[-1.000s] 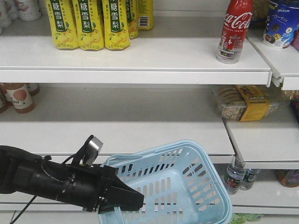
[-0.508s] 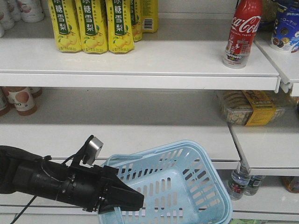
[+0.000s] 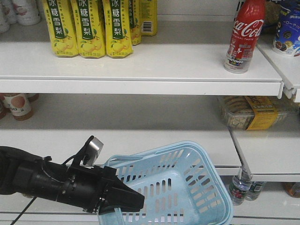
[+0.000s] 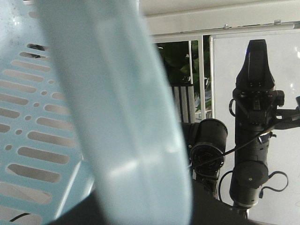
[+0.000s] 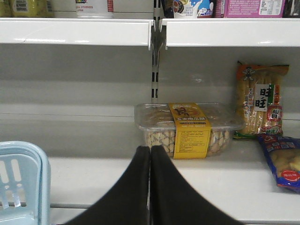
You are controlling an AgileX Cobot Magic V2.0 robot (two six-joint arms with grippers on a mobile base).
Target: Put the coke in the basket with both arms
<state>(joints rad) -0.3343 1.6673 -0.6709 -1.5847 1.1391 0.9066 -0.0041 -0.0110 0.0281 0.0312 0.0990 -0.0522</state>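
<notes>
Since earlier frame we see slim red Coca-Cola contour bottle (image 3: 245, 35) drift right in front view. It stands on white top shelf (image 3: 164, 61), above-right of light blue slotted plastic basket (image 3: 199, 180). Our left black gripper (image 3: 139, 202) clenched on basket's near rim. Our right black gripper (image 5: 150, 149) pinched closed, empty, right of basket.

The light blue slotted plastic basket (image 3: 206, 161) hangs before the white metal middle shelf (image 3: 117, 136); its near left rim sits between the closed fingers (image 3: 124, 197) of the left gripper (image 3: 138, 202), and the rest of it stretches right of and beyond them; high above and right of those fingers, the slim red contour bottle of coke (image 3: 246, 37) stands near the right end of the white upper shelf (image 3: 178, 61); yellow pear-drink bottles (image 3: 86, 28) stand on that shelf, above the fingers and mostly to their left; straight beyond the pressed-together fingers (image 5: 140, 178) of the right gripper (image 5: 150, 149), a clear plastic biscuit box with a yellow band (image 5: 187, 129) lies on the middle shelf, one level below the coke; a basket corner lies left of these fingers, and an orange snack packet (image 5: 260, 101) stands to their right, beside the box.
</notes>
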